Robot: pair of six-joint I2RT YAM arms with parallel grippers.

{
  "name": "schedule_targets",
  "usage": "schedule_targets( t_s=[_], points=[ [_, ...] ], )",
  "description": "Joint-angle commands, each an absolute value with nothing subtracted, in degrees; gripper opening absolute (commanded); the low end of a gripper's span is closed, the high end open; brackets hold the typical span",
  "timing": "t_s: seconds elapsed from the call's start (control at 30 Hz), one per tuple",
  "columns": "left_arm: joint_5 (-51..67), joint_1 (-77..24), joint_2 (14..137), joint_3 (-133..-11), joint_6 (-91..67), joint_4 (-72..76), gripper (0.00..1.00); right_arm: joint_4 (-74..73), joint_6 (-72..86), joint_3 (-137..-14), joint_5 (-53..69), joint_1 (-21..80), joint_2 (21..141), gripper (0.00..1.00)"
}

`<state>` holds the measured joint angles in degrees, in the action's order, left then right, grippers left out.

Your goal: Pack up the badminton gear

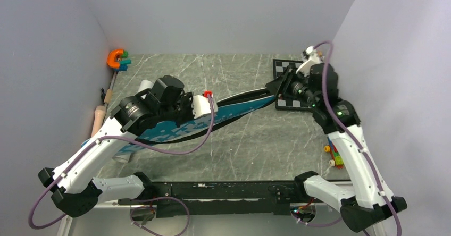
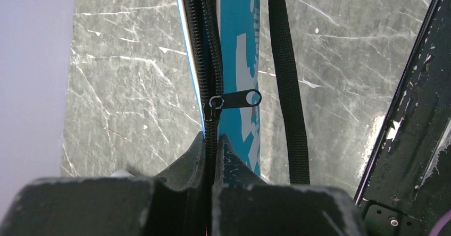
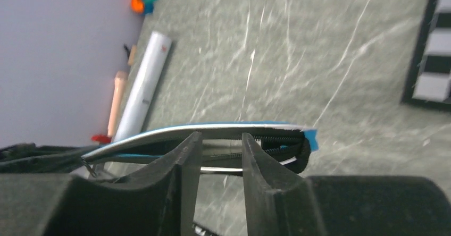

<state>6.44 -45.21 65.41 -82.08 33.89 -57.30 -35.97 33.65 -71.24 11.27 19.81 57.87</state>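
Note:
The blue "SPORT" bag [image 1: 234, 111] stretches across the table between both arms, its black strap [image 2: 287, 87] hanging beside it. My left gripper [image 1: 208, 104] is shut on the bag's black zipper edge [image 2: 213, 140], just behind the zipper pull [image 2: 236, 99]. My right gripper [image 1: 277, 87] is at the bag's narrow end [image 3: 287, 135]; its jaws stand apart, tips overlapping the zipper mouth [image 3: 219, 137]. The long white tube [image 3: 143, 87] lies by the left wall, partly hidden under my left arm in the top view [image 1: 122, 153]. Rackets and shuttlecocks are out of view.
A black-and-white chessboard [image 1: 290, 66] lies at the back right under my right gripper. An orange clamp [image 1: 115, 58] sits in the back left corner. A tan wooden handle [image 1: 98, 118] lies along the left wall. Small coloured toys [image 1: 334, 156] lie at the right.

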Motion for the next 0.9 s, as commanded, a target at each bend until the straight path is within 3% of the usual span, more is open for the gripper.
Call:
schedule_targets(
  t_s=[0.0,0.17,0.37,0.47,0.63,0.87],
  points=[
    [6.6,-45.3,64.2,-85.8,35.2,-51.5,0.0,-42.3,27.3,-85.3,4.1,19.0,56.1,0.42],
    [6.0,-45.3,64.3,-86.1,35.4,-51.2,0.0,-40.2,31.0,-84.2,12.4,18.9,55.2,0.53],
    [5.5,-45.3,64.7,-86.1,35.3,-51.1,0.0,-24.6,39.9,-66.5,33.3,19.9,50.3,0.55],
    [6.2,-45.3,65.5,-86.8,34.7,-50.9,0.0,-16.8,42.7,-59.9,37.6,22.0,49.0,0.63],
    [7.9,-45.3,66.7,-87.7,34.0,-50.7,0.0,-3.3,47.0,-53.1,39.1,27.1,50.3,0.77],
    [9.0,-45.5,67.7,-88.5,33.8,-51.5,0.0,15.6,50.5,-47.9,34.7,34.6,56.8,0.76]
  ],
)
